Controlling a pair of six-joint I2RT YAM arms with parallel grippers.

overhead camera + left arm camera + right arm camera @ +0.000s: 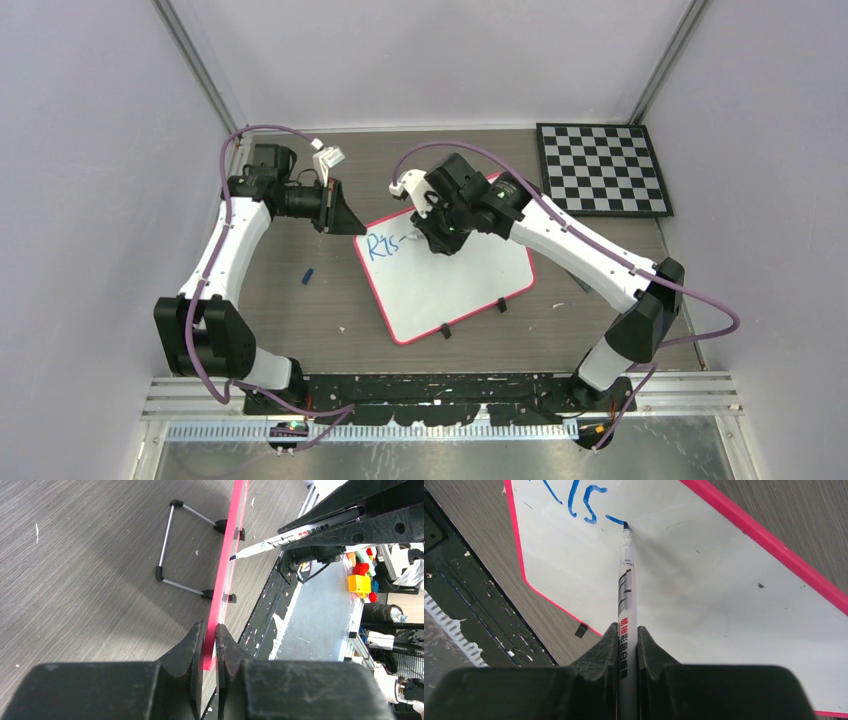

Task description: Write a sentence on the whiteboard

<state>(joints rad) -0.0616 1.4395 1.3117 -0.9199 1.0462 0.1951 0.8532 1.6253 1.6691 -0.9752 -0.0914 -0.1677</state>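
The whiteboard (460, 285) lies tilted at the table's middle, white with a red-pink rim and two black clips on its near edge. Of the sentence (382, 246), only blue letters like "Ris" show at the board's top left, also seen in the right wrist view (584, 502). My left gripper (345, 220) is shut on the board's red rim (227, 555) at its far left corner (209, 630). My right gripper (627, 630) is shut on a white marker (626, 580), whose blue tip touches the board just right of the letters. The marker also shows in the left wrist view (295, 532).
A black-and-white checkerboard (603, 168) lies at the back right. A small blue cap (307, 275) lies on the wood table left of the board. The board's wire stand (167, 545) shows behind it. Grey walls close in both sides.
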